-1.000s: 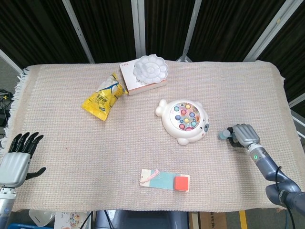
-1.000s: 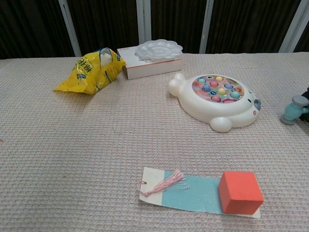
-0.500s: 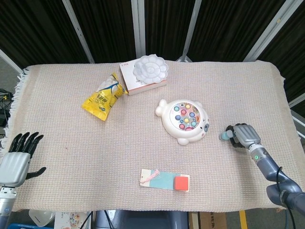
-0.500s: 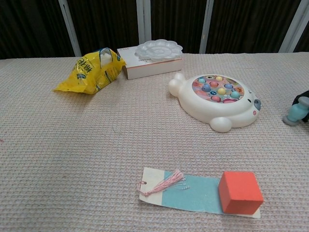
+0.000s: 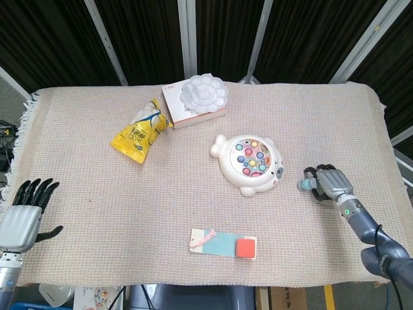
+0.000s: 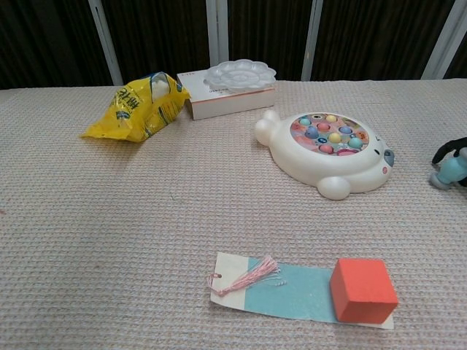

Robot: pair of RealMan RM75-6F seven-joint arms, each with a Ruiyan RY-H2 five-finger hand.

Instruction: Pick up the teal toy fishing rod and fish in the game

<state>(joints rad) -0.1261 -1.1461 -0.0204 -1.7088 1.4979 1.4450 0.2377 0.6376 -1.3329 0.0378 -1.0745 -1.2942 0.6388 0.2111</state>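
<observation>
the rod (image 5: 302,185) is found at the right of the head view, just right of the game (image 5: 250,163), and at the far right edge of the chest view (image 6: 448,173). only its teal and grey end is seen; the rest is covered by the right hand (image 5: 328,183). the right hand's fingers (image 5: 314,173) are opening around the rod, so it no longer appears to be firmly held, though whether it is lifted clear of the cloth (image 5: 97,194) cannot be told.

the left hand (image 5: 22,216), at the lower left of the head view, is empty, with fingers straight and slightly spread.

the rod is judged to be light, stiff, smooth plastic. little force should be needed, but a slim smooth handle may twist or slip within thick fingers. the hold is best taken along the handle near the butt, with the tip and any line left free. no line or hook can be made out. the game is also judged light and likely to slide on the cloth if nudged. its small coloured knobs (image 5: 250,157) are set in a round panel, so the tip would have to be lowered onto them gently.
</observation>
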